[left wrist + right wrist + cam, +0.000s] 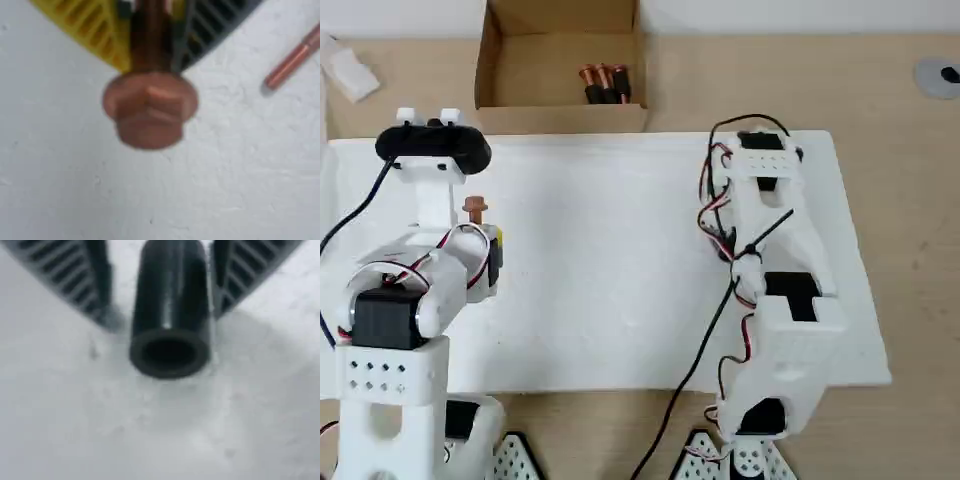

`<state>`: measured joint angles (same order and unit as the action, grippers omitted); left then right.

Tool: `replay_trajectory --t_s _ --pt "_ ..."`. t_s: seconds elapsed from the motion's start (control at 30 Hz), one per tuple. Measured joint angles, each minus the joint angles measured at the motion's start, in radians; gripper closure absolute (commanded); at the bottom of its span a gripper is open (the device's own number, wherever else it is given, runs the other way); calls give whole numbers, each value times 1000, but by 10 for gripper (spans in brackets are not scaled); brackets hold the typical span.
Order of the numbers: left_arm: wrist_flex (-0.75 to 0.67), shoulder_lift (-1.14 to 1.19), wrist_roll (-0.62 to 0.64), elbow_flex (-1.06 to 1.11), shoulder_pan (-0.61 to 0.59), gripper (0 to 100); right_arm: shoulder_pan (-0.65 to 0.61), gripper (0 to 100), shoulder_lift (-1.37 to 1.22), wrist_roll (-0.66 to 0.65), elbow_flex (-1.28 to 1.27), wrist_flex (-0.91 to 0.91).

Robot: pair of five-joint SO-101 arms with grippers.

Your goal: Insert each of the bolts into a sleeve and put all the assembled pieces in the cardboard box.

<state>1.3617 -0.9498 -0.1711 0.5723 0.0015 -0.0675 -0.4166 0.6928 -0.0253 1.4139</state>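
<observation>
Your left pincer (pixel 152 47) is closed on the shank of a copper bolt (pixel 150 107). The flanged hex head juts out past the fingertips, and the shank's other end is hidden behind the jaws. Your right pincer (pixel 170 295) is still open around a black sleeve (pixel 170 340), whose open bore sticks out beyond the tips, close over the white mat (pixel 150 440).

The step in hand looks like mating these two. Bring the bolt's shank and the sleeve's bore onto one line before you push, since the bore looks only slightly wider than the shank. Go slowly, and get both grips firm first so neither part twists.

A little out from the left pincer, a loose copper rod (pixel 295 57) lies on the mat, probably another bolt. Keep clear of it.

Far beyond both pincers, past the mat's edge, stands the cardboard box (pixel 490 60). It already holds assembled pieces (pixel 605 82).
</observation>
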Motion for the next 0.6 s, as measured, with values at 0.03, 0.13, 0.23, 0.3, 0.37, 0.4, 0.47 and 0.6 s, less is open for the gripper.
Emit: replay_trajectory --t_s 0.03,0.13,0.23,0.3,0.37,0.4,0.47,0.6 --pt "5 0 -11 -6 0 994 0 979 -2 -11 0 -5" --pt "12 -2 -35 -12 0 994 2 988 -2 -37 -2 -6" --pt "14 -2 -40 -12 0 994 2 988 -2 -52 -2 -6" --pt "14 -2 -40 -12 0 994 2 988 -2 -55 -2 -6" --pt "14 -2 -40 -12 0 994 2 988 -2 -55 -2 -6" --pt "14 -2 -40 -12 0 994 2 988 -2 -58 -2 -6" --pt "14 -2 -40 -15 0 994 2 988 -3 -71 3 -6" --pt "14 -2 -40 -103 0 994 2 988 -15 -132 109 87"
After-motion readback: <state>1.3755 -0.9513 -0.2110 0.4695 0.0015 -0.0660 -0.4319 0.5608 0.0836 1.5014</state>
